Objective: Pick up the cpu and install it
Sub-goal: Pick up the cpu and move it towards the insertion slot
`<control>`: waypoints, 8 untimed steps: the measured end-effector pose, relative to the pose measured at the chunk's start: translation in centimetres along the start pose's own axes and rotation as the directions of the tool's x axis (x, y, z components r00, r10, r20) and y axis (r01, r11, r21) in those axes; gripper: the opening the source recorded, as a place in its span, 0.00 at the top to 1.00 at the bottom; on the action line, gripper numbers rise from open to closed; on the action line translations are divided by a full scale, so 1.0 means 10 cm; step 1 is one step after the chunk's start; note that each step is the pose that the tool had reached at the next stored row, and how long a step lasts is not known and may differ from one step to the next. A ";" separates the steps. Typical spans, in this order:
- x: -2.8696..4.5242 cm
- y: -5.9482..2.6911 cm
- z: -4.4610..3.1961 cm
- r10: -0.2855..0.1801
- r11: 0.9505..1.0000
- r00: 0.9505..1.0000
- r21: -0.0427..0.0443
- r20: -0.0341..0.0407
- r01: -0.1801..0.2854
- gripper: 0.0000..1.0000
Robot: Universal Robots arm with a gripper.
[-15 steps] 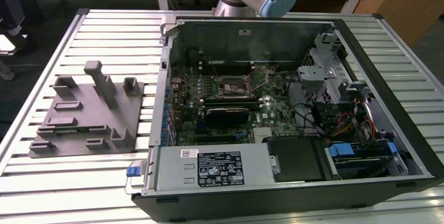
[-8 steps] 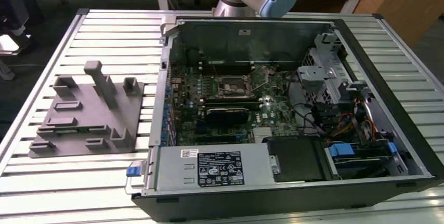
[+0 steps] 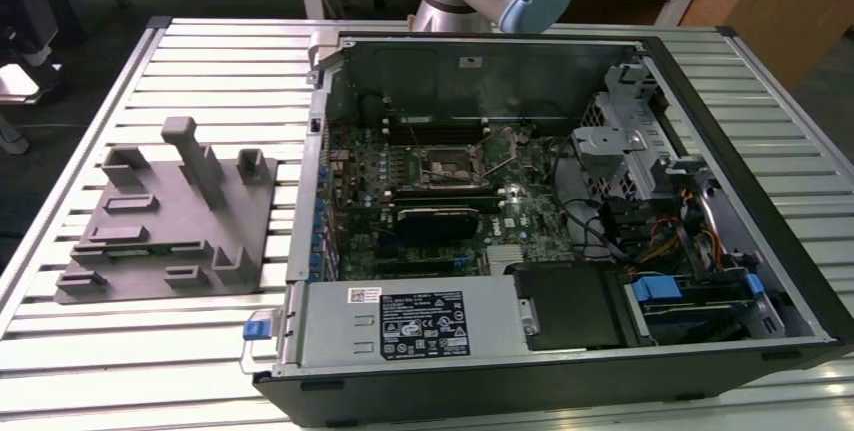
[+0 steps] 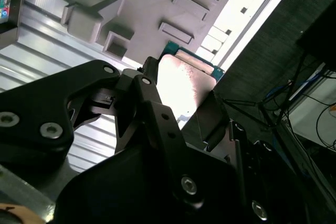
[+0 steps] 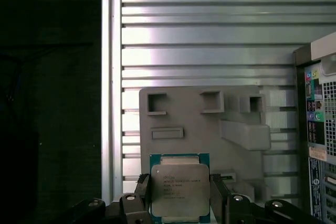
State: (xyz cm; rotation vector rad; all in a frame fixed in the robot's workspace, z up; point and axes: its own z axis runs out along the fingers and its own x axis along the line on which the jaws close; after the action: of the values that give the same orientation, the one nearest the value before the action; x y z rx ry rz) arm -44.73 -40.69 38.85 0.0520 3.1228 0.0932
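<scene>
Closest to the lens are my two black fingers [image 5: 143, 192], closed in on the cpu [image 5: 180, 190] from two opposite edges. My gripper [image 5: 179, 186] is therefore shut only as far as the chip's width allows, and it holds nothing else. I have the chip in the air, with the grey tray [image 5: 199, 129] and its square recesses behind it on the ribbed metal table [image 5: 210, 24]. The computer case [image 5: 320, 129] stands just beside that tray. I judge the chip light, thin and quite stiff, so it needs little squeeze. Its metal top looks smooth and likely slippery, and its hidden underside is probably the delicate face. The bare edges are thus the right place to hold it, never the flat faces. My pads sit near the middle of each side, which should keep it from twisting. It is a flat square with a dull silvery lid carrying faint print and a narrow green rim showing round the lid. In the second wrist view the lid catches the light and glares nearly white. In the exterior view the socket [image 3: 445, 163] lies on the board inside the open case, well apart from the tray.
</scene>
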 end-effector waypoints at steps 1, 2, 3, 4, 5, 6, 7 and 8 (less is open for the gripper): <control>-0.005 0.000 -0.010 0.000 1.000 1.000 0.000 0.000 0.000 0.46; -0.009 0.001 -0.015 0.000 1.000 1.000 0.000 0.000 0.000 0.46; -0.014 0.002 -0.019 0.000 1.000 1.000 0.000 0.000 0.000 0.46; -0.017 0.002 -0.019 0.000 1.000 1.000 0.000 0.000 0.000 0.46; -0.028 0.001 -0.020 0.000 1.000 1.000 0.000 0.000 0.000 0.46; -0.060 0.003 -0.020 0.000 1.000 1.000 0.000 0.000 0.000 0.46; -0.071 0.003 -0.020 0.000 1.000 1.000 0.000 0.000 0.000 0.46; -0.081 0.004 -0.019 0.000 1.000 1.000 0.000 0.000 0.000 0.46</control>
State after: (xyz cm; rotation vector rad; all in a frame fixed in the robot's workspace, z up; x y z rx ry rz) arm -43.93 -40.69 39.06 0.0520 3.1227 0.0933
